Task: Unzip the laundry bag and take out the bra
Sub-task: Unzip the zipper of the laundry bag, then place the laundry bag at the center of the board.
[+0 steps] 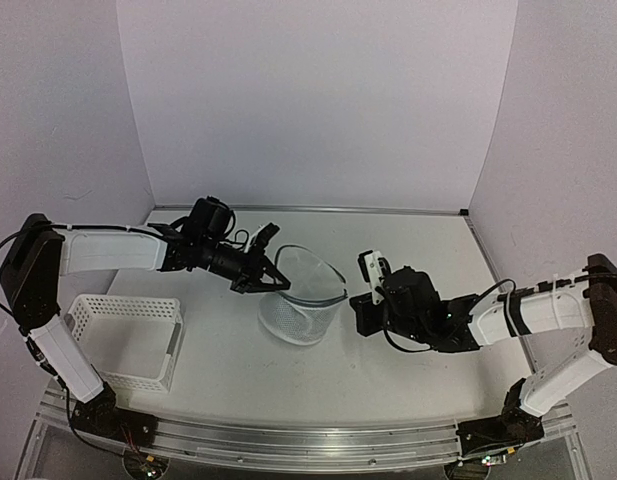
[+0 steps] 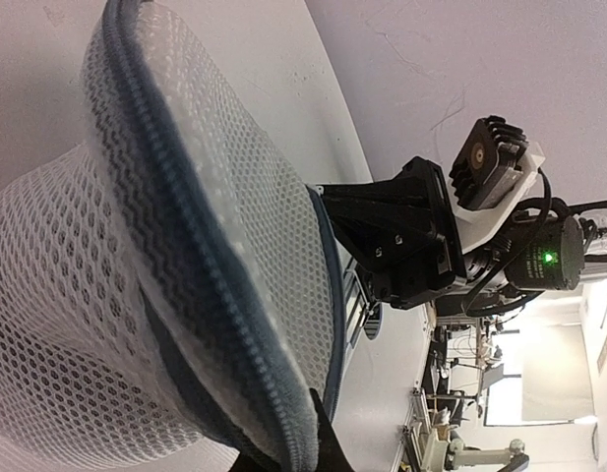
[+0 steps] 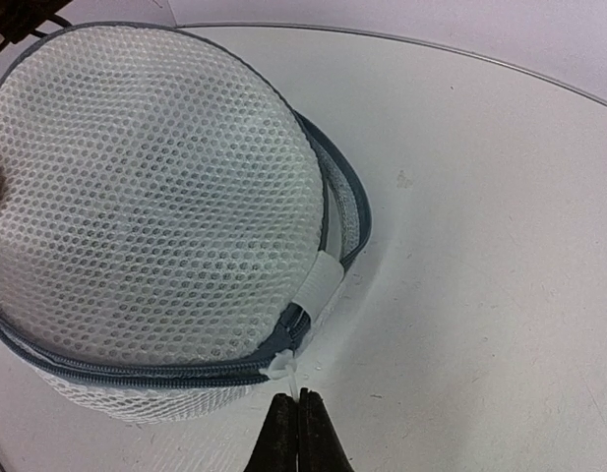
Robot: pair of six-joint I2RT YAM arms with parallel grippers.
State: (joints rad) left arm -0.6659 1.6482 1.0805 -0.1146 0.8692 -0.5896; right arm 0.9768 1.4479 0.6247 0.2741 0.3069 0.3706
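Right wrist shows laundry bag (image 3: 155,197) bearing white tab (image 3: 321,282).

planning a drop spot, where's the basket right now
In the top view the basket sits at the near left of the table, apart from the bag and to its left.

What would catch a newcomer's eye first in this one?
The white mesh laundry bag sits at the table's middle, its dark-zippered lid tilted up. The left gripper is shut on the bag's left rim, while the right gripper is shut right at the white zipper pull on the bag's right side. A white lattice basket stands near the left arm's base.
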